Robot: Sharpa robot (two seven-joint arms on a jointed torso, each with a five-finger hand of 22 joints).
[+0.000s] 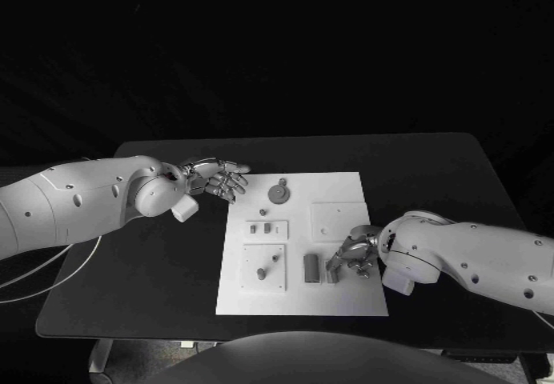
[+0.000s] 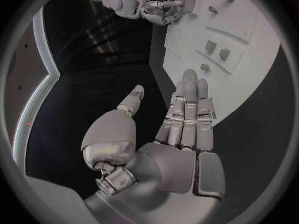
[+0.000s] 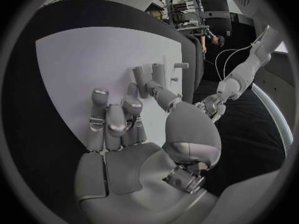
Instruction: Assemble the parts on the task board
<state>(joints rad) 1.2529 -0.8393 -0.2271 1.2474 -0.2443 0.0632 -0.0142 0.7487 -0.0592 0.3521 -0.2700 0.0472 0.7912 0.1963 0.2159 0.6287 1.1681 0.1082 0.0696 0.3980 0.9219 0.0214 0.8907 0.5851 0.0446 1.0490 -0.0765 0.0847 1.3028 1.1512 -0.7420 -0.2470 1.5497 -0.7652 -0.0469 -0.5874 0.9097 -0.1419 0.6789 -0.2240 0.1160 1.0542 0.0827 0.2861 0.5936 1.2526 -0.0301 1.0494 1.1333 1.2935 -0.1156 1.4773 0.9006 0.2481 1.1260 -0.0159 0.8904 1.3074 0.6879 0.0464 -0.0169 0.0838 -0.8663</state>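
Black table carrying a white task board at its centre, with grey parts distributed across the board. Toward the far edge lies a round disc-shaped part, with a small peg-like part just below it. Mid-board on the left side, a raised tile bears two small upright parts; beside it to the right sits a plain square tile. Toward the near edge, another tile holds an elongated part, and next to it stands a rectangular block part. The left hand hovers at the board's far-left corner, fingers extended and slightly apart, thumb spread away, holding nothing; the left wrist view confirms an empty palm above the table beside the board. The right hand is lowered over the board's right side near the block; its fingers curl partway down toward the white surface, apparently with nothing gripped.
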